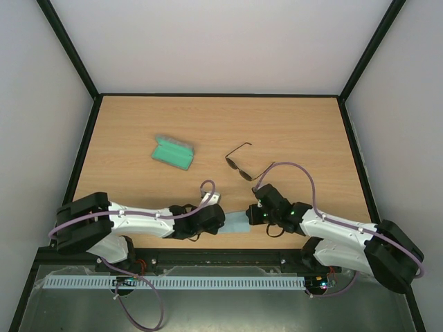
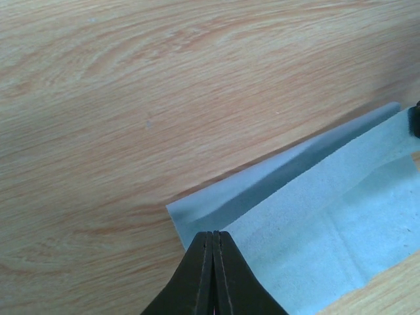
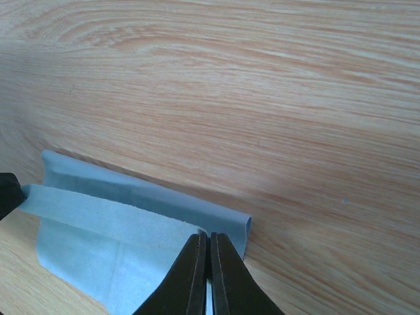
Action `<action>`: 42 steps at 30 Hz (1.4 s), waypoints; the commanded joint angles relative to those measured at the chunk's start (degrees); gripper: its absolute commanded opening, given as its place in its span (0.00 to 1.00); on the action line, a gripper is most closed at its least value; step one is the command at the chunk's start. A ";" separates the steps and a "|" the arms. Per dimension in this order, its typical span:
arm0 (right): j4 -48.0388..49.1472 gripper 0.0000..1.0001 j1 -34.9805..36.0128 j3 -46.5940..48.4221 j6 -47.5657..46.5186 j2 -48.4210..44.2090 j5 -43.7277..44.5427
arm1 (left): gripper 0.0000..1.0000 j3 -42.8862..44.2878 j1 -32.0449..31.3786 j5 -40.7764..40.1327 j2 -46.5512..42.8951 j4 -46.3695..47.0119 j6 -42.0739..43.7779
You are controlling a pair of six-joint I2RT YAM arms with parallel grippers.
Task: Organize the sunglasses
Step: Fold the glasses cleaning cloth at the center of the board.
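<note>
- The sunglasses [image 1: 246, 166] lie on the table [image 1: 304, 124], near mid-table, temple arms unfolded, clear of both grippers.
- An open case [image 1: 173, 152], green lining up, sits to their left, well apart.
- The light blue cloth [image 1: 237, 223] lies at the near edge between the two arms, partly folded over.
- The left gripper [image 2: 213, 235] has its jaws pressed together, pinching one end of the cloth [image 2: 315, 216].
- The right gripper [image 3: 209, 236] is likewise closed, pinching the opposite end of the cloth [image 3: 118, 230].
</note>
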 commanded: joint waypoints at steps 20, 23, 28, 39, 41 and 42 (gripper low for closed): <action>-4.67 0.04 3.80 -3.84 4.43 -6.60 0.61 | 0.02 -0.71 -4.35 -2.46 -0.93 -3.52 -4.39; -4.58 0.04 4.00 -4.07 4.63 -6.85 0.27 | 0.02 -0.55 -4.80 -2.76 -1.02 -3.95 -4.71; -4.69 0.04 4.52 -4.23 4.91 -7.08 0.22 | 0.02 -0.37 -5.31 -2.90 -0.96 -4.34 -5.20; -4.93 0.04 5.35 -4.87 5.88 -8.64 0.22 | 0.02 -0.21 -5.97 -3.19 -0.49 -4.60 -5.93; -4.93 0.05 5.36 -4.90 5.88 -8.65 0.31 | 0.02 -0.20 -6.14 -3.20 -0.45 -4.65 -6.13; -5.00 0.05 5.41 -4.95 5.97 -8.56 0.24 | 0.02 -0.20 -6.22 -3.21 -0.53 -4.72 -6.15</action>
